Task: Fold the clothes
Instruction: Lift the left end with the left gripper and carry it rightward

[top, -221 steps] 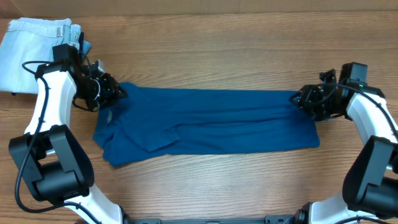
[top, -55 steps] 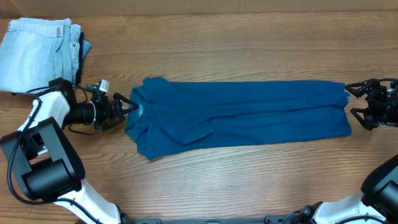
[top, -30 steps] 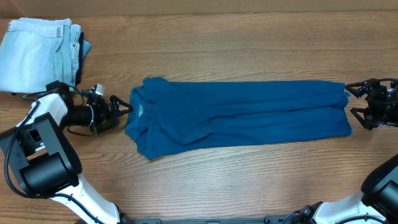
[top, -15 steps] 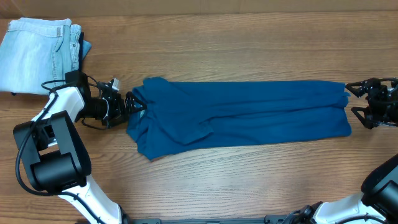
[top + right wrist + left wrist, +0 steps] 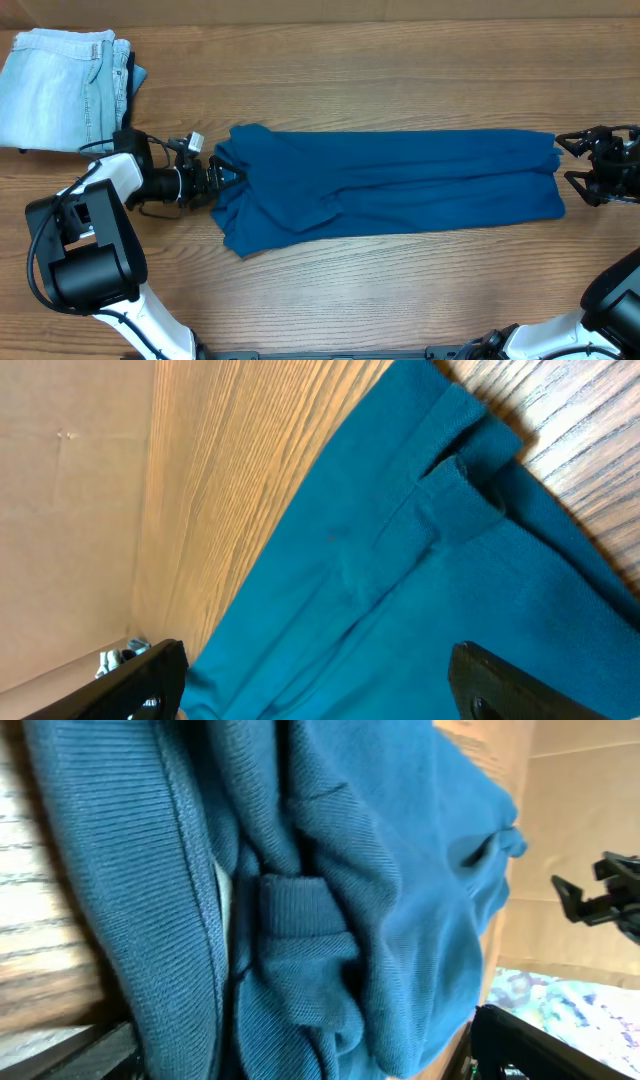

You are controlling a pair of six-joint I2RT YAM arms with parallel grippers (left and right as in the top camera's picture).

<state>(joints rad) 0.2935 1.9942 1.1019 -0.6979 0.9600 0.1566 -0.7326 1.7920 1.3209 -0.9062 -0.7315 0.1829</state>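
Observation:
The clothes, a deep teal polo shirt (image 5: 390, 185), lie as a long band across the wooden table. The collar end is at the left and the hem at the right. My left gripper (image 5: 222, 175) is at the collar end, open wide. In the left wrist view bunched knit fabric (image 5: 300, 900) fills the space between its fingers (image 5: 530, 1040). My right gripper (image 5: 568, 160) stands open at the hem end. In the right wrist view its two fingers (image 5: 140, 675) straddle the flat teal fabric (image 5: 380, 590). Neither gripper has closed on the cloth.
Folded pale blue jeans (image 5: 60, 85) lie at the table's back left corner, just behind the left arm (image 5: 110, 180). Bare wood table (image 5: 350, 70) stretches behind and in front of the shirt. A cardboard wall (image 5: 70, 480) backs the table.
My left gripper has moved right from beside the shirt onto its collar end, so its open fingers now reach around the fabric. The right gripper and the shirt have moved right too.

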